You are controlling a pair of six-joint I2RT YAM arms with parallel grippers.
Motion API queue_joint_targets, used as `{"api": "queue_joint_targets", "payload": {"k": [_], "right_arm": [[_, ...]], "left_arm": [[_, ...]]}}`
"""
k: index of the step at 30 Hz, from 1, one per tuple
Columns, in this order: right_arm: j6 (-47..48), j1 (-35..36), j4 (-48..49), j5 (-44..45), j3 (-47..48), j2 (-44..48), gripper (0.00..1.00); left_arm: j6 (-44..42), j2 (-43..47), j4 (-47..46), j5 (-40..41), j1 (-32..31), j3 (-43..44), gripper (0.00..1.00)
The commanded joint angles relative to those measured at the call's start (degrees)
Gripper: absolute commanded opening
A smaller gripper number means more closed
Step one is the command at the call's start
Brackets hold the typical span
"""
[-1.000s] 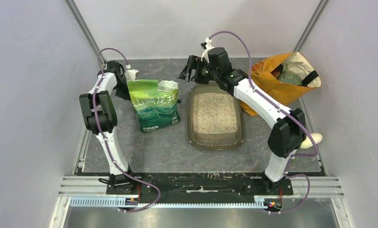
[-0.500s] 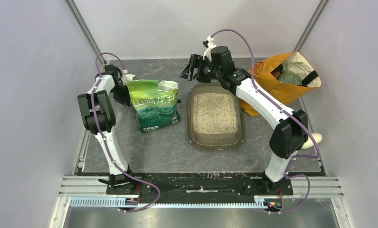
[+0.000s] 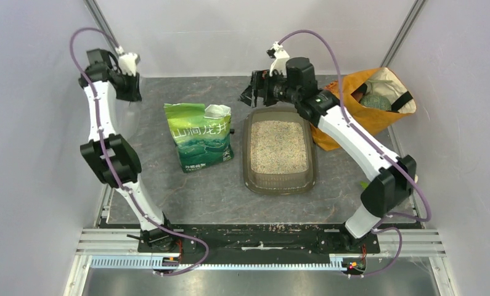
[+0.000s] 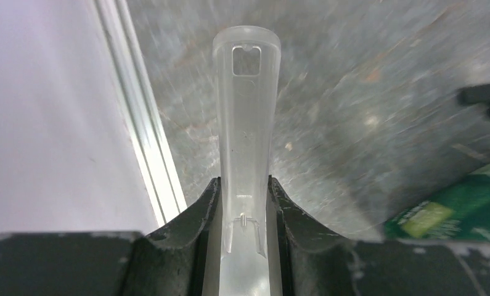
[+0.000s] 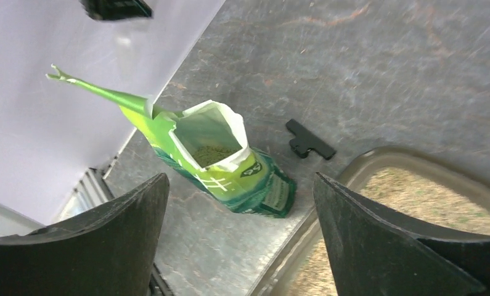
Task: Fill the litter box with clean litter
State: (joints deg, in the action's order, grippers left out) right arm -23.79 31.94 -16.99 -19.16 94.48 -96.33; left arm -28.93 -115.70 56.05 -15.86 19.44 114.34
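right gripper [image 3: 247, 92] near litter box [image 3: 279, 186] corner

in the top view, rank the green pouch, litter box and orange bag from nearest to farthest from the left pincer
1. green pouch, just right of the left pincer
2. litter box, mid-table
3. orange bag, far right corner
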Motion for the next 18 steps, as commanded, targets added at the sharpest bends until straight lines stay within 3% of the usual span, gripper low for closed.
{"api": "queue_joint_targets", "payload": {"k": [1, 8, 12, 18], "right_arm": [[11.01, -1.51, 2.68, -0.59, -2.26, 9.23, 0.97], [29.49, -2.67, -4.40, -11.39, -4.25, 20.57, 0.97], [36.33, -2.68, -9.24, -13.78, -4.54, 26.22, 0.97], [48.25, -2.59, -20.28, -21.67, -1.17, 32.92, 0.97]], "left_arm": [[5.71, 11.31, 5.12, -9.51, -2.21, 9.83, 0.02], [11.08, 22.74, 7.55, -27.41, -8.71, 16.56, 0.02], [9.18, 27.07, 10.85, -36.19, -17.30, 17.12, 0.02], [12.60, 32.24, 10.92, -49.77, -34.31, 8.27, 0.02]]}}
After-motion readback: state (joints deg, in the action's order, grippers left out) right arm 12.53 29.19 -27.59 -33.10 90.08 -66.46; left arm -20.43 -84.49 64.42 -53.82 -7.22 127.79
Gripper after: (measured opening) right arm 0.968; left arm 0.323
